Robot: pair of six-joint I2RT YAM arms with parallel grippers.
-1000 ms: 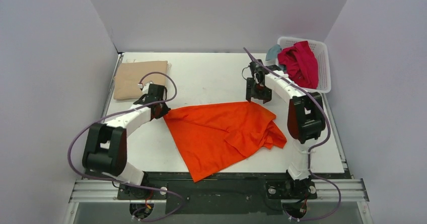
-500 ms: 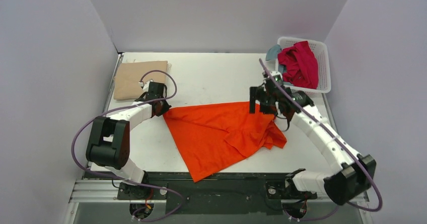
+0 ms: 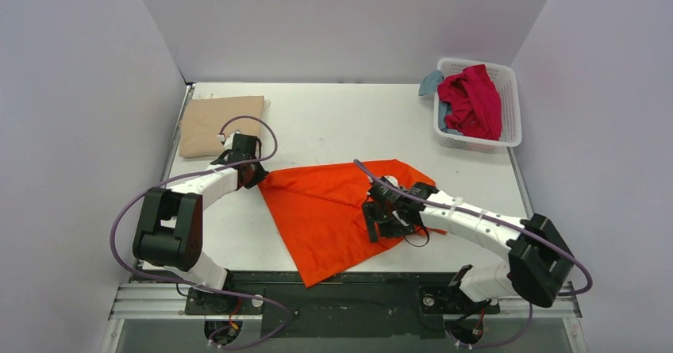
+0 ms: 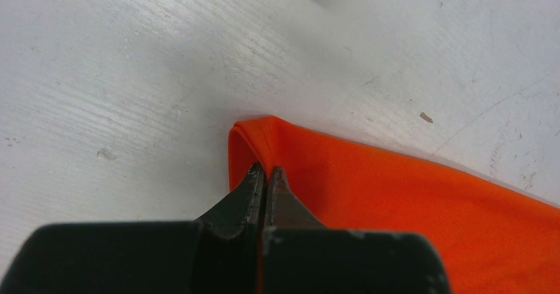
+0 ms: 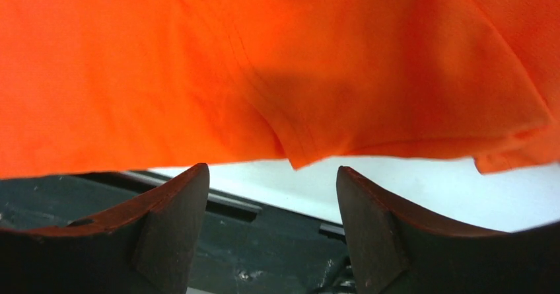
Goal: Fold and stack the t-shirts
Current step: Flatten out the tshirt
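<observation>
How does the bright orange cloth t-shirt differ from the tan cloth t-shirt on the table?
The bright orange t-shirt lies spread out and creased; the tan t-shirt is folded into a flat rectangle. The orange one covers more of the white table than the tan one. The left gripper pinches the orange one's corner; no gripper touches the tan one. Both lie on the table.

Matt cloth on a scuffed white table [image 3: 333,123]

The orange shirt [image 3: 333,210] is smooth, matt knit with stitched hems; the table is painted, scratched and speckled; the basket [image 3: 512,103], upper right of the frame, is white plastic lattice; the left gripper [image 4: 265,170] is dull black, worn.
</observation>
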